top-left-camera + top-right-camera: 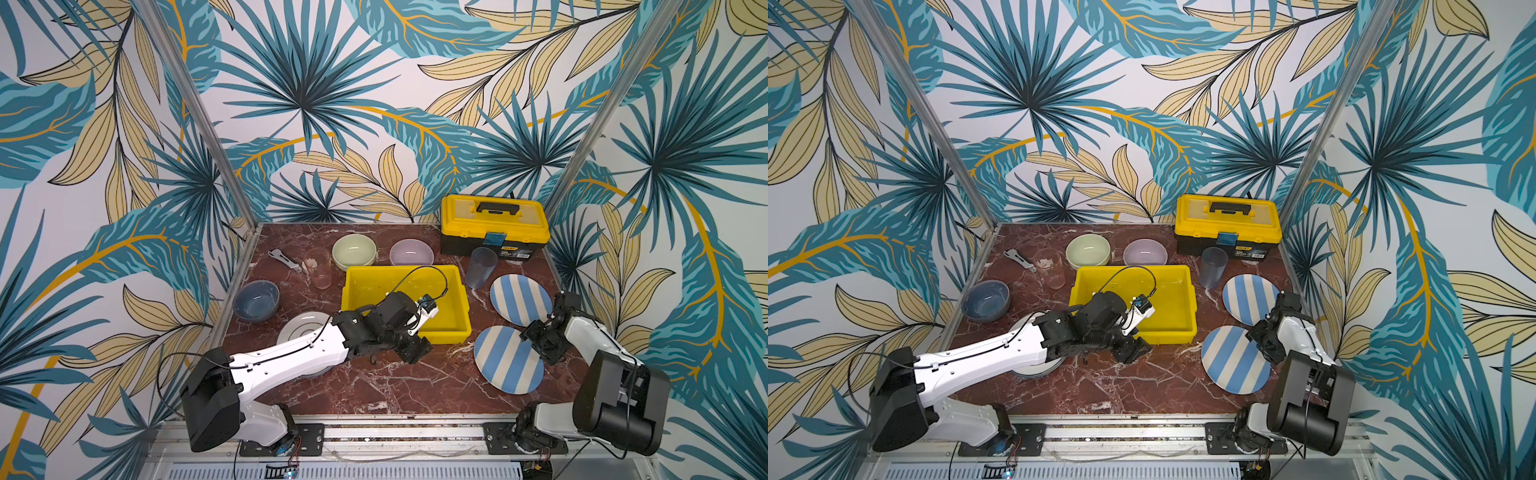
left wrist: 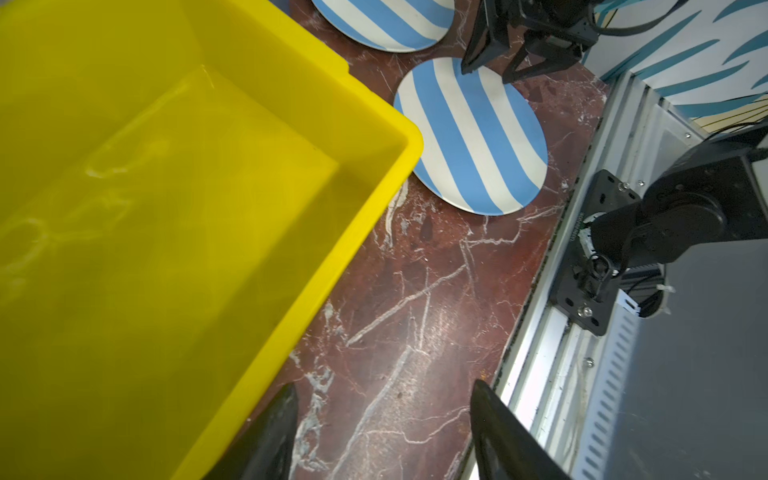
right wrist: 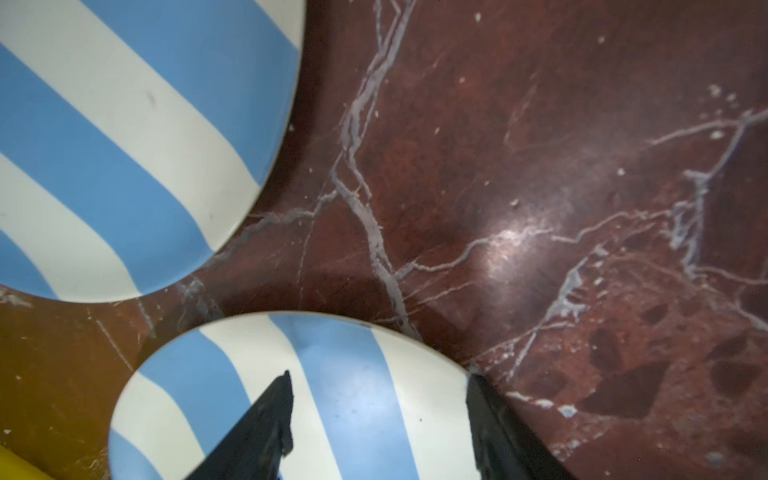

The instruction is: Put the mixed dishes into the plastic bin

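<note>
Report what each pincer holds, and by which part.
Nothing is held. The left pincer stands open over bare table; the right pincer stands open astride the rim of the nearer striped plate.

Both top views are bright and evenly lit from above, with only soft, short shadows under the arms and dishes on the table (image 1: 395, 386). The wide lens bends the scene: the metal corner posts (image 1: 199, 112) lean outward, and the leaf pattern on the walls (image 1: 83, 124) stretches toward the edges. Detail is slightly soft throughout.

In the left wrist view the yellow bin (image 2: 124, 166) shows pale, smeared reflections on its floor. The fingers (image 2: 274, 432) of the left gripper (image 2: 384, 382) are dark and out of focus.

The right wrist view is blurrier. A white glare patch sits on the marble, the near striped plate (image 3: 353, 395) looks hazy, and a yellow cast tints the table beside it.
</note>
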